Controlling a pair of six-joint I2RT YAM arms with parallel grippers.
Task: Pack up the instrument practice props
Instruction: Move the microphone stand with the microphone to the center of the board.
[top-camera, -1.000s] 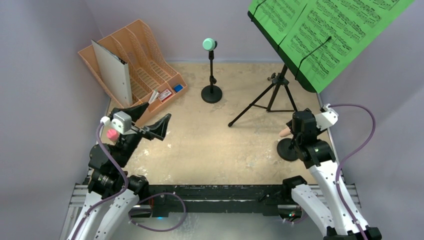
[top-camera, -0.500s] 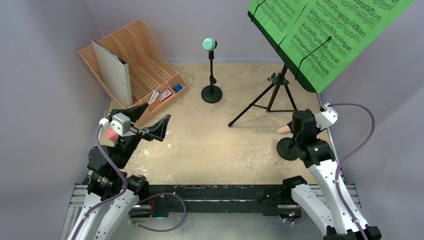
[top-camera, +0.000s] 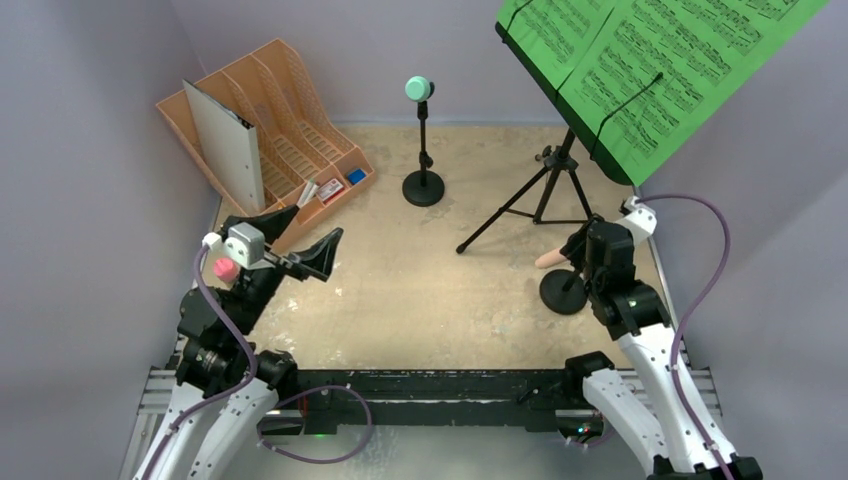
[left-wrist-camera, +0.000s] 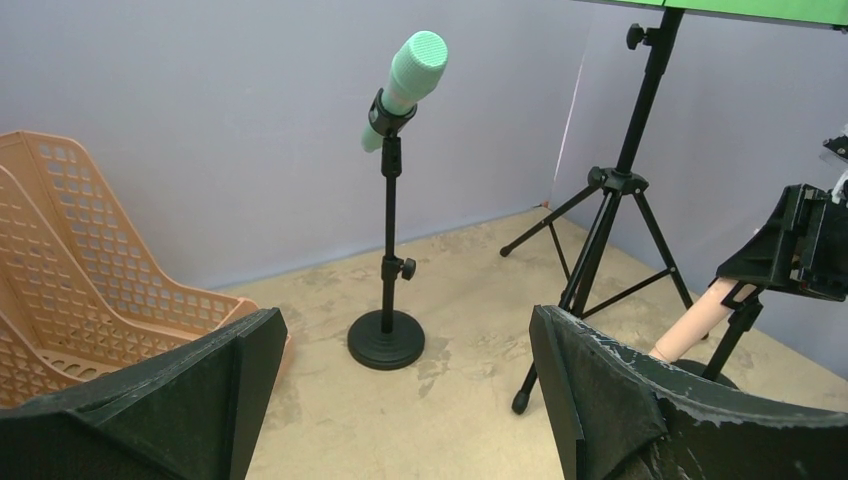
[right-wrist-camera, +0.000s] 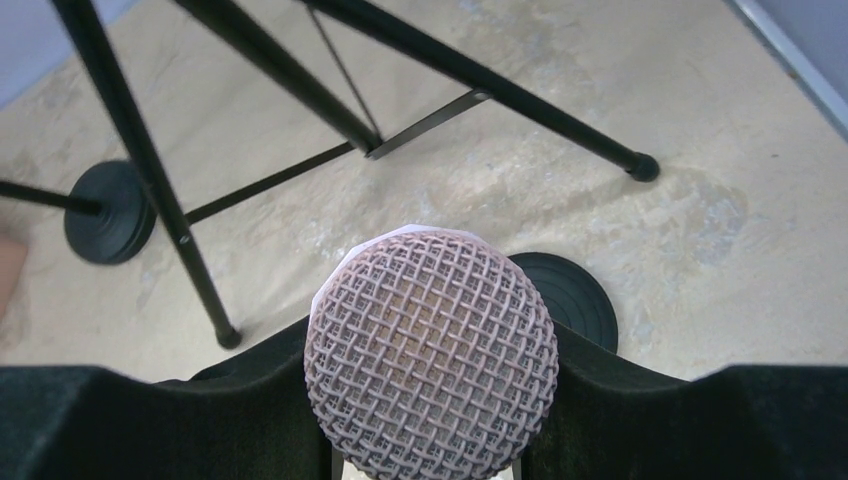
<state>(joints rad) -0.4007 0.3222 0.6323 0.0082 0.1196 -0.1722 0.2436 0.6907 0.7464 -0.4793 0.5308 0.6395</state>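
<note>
Between the fingers (right-wrist-camera: 150, 420) of the right gripper (right-wrist-camera: 430, 450), clamped, sits the pink mesh-headed toy microphone (right-wrist-camera: 430, 350). Its long axis runs fingertip-ward, with the black round pole base (right-wrist-camera: 578, 295) just beyond. The left gripper (left-wrist-camera: 405, 340) gapes wide, well apart.

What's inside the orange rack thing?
A grey binder stands in one slot of the orange rack. A red-and-white thing and a blue thing lie in its front tray. The binder hides whatever is behind it.
</note>
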